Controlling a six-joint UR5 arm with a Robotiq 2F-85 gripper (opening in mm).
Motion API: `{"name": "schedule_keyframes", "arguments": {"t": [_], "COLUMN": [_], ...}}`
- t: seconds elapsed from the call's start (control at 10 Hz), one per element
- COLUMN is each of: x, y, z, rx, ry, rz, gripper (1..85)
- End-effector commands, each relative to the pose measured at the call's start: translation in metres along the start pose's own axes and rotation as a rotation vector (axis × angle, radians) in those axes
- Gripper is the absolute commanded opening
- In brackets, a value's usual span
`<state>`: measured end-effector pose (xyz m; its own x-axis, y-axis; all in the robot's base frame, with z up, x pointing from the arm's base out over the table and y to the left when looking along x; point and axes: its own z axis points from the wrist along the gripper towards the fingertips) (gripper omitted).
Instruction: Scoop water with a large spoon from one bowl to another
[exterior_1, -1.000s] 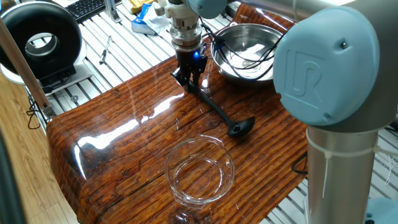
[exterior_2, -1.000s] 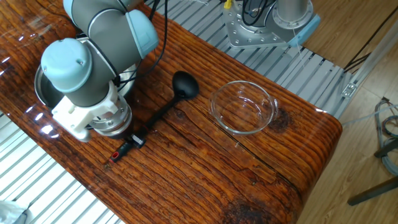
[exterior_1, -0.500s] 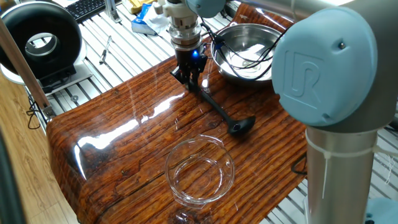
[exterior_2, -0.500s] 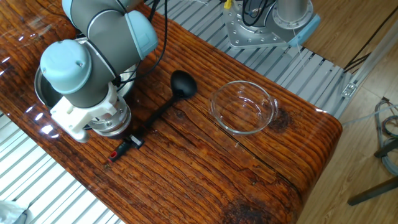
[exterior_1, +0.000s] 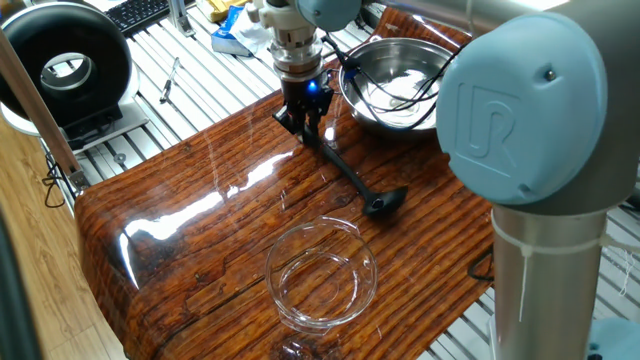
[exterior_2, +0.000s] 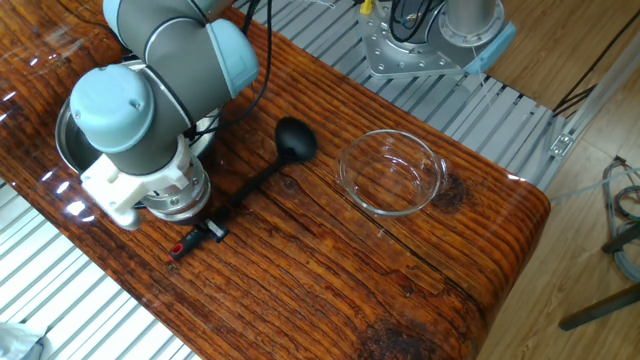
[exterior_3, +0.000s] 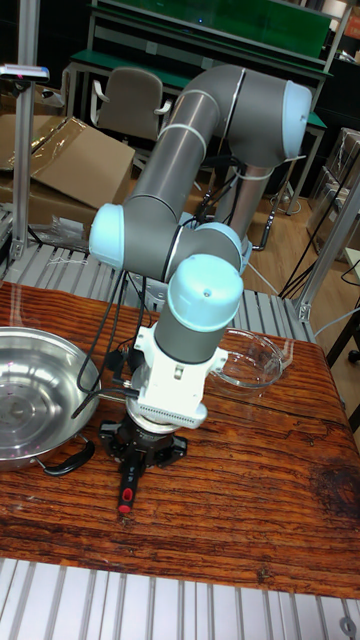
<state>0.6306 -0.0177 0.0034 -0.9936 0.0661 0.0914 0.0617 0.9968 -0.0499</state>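
While the gripper (exterior_1: 312, 126) pinches the thin handle near its red tip (exterior_3: 125, 505), the black plastic ladle (exterior_1: 350, 179) lies on the shiny wooden table (exterior_1: 200, 220). Its round cup (exterior_2: 295, 139) points to 5 o'clock in one fixed view. It looks light, stiff and a bit slippery. The steel bowl (exterior_1: 395, 75) is smooth; the glass bowl (exterior_1: 322, 272) could break.
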Motion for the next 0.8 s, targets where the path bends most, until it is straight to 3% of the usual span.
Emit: {"name": "schedule_keyframes", "arguments": {"t": [0.0,0.2,0.4,0.7], "x": [-0.001,0.005,0.013,0.029], "y": [0.006,0.006,0.012,0.007], "z": [-0.012,-0.024,-0.034,-0.052], "rx": [-0.013,-0.007,-0.028,-0.012], "ry": [-0.025,-0.031,-0.032,-0.04], "rz": [0.015,-0.012,-0.029,-0.082], "gripper": [1.0,1.0,1.0,1.0]}}
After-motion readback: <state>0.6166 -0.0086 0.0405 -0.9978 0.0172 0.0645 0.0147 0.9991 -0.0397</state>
